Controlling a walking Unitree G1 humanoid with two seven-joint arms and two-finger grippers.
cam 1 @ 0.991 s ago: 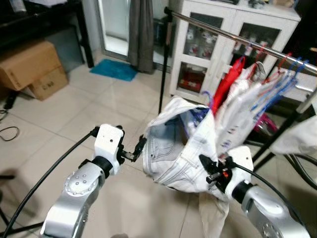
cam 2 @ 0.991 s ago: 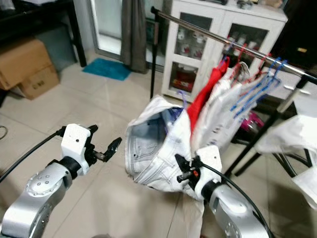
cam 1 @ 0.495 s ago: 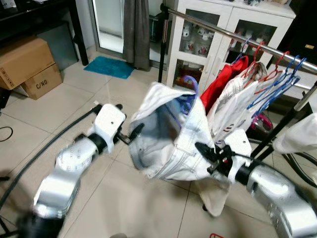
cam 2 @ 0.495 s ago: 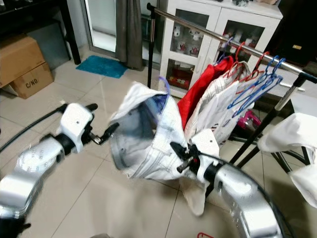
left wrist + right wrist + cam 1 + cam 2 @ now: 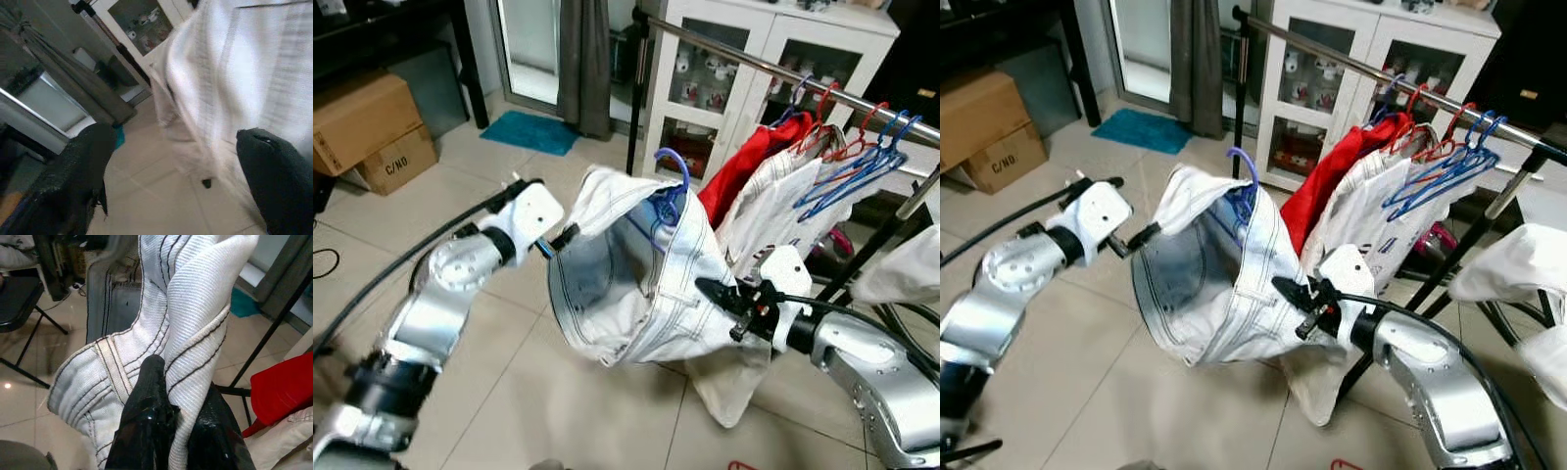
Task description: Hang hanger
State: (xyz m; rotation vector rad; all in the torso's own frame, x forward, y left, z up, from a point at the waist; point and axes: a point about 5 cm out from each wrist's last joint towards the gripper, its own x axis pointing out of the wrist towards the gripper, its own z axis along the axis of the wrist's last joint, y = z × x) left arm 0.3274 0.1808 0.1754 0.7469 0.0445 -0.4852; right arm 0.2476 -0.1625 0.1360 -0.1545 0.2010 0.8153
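A pair of white jeans (image 5: pixel 636 284) with dark stitching hangs between my two arms, waistband gaping wide. The hook of a blue hanger (image 5: pixel 672 168) sticks up out of the jeans, below and in front of the metal clothes rail (image 5: pixel 744 61). My right gripper (image 5: pixel 717 294) is shut on a fold of the jeans, and the fabric (image 5: pixel 195 308) is pinched between its black fingers (image 5: pixel 149 396). My left gripper (image 5: pixel 562 238) is at the opposite edge of the waistband. Its fingers (image 5: pixel 78 181) stand wide apart with the white cloth just ahead of them.
A red garment (image 5: pixel 749 162), white shirts (image 5: pixel 783 196) and blue hangers (image 5: pixel 862 162) crowd the rail's right part. The rack's black upright (image 5: pixel 635 108) stands at its left end before a white cabinet (image 5: pixel 705 69). Cardboard boxes (image 5: pixel 367 122) and a teal mat (image 5: pixel 533 132) lie far left.
The right arm has lifted the jeans and hanger higher, nearer the rail. The left gripper has reached up to the waistband's edge, and the waistband now gapes wider. The camera has shifted.
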